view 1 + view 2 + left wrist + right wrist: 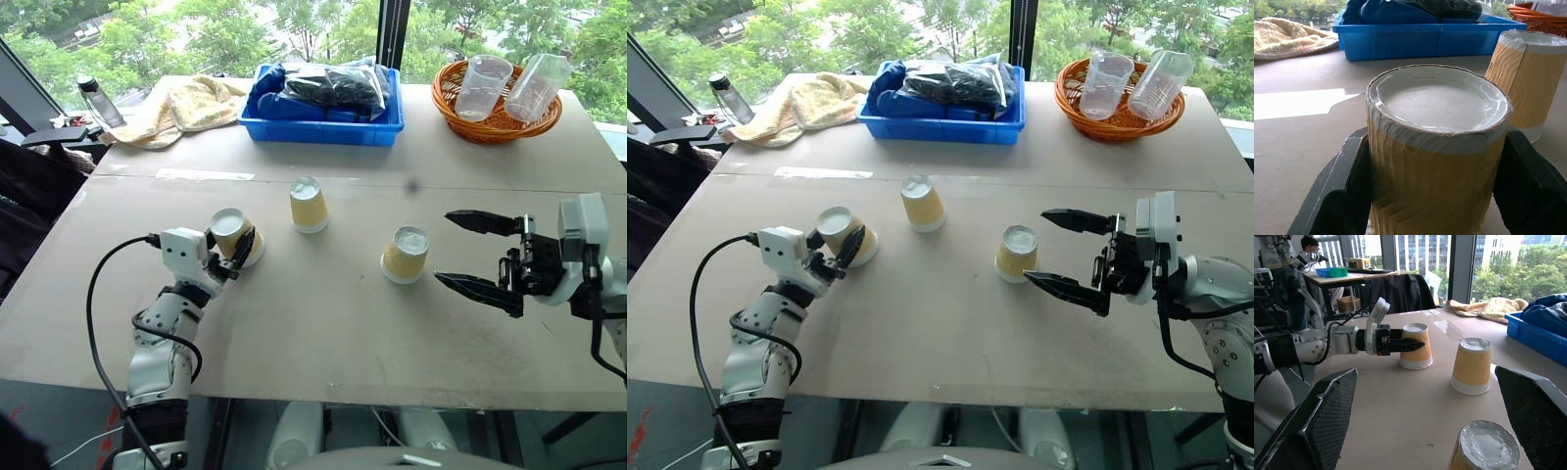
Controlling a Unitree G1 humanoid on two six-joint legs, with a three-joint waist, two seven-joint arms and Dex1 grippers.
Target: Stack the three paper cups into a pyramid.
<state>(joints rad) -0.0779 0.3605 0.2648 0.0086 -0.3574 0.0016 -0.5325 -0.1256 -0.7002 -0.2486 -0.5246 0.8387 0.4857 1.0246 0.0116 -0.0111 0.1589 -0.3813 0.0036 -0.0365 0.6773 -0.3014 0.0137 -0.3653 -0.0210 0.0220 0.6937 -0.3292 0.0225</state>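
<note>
Paper cups (310,205) stand inverted; left end effector (1400,344) clasps one.

Both eye views look forward and down from the head over the counter (323,333). The left wrist view sits close behind one paper cup (1437,156). The right wrist view looks level across the same cups.

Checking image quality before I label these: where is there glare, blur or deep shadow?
Left eye view: bright windows, soft even light on the table. Left wrist view: the near paper cup looms large, its white base shiny; the blue bin is slightly soft. Right wrist view: the near fingers are dark.
</note>
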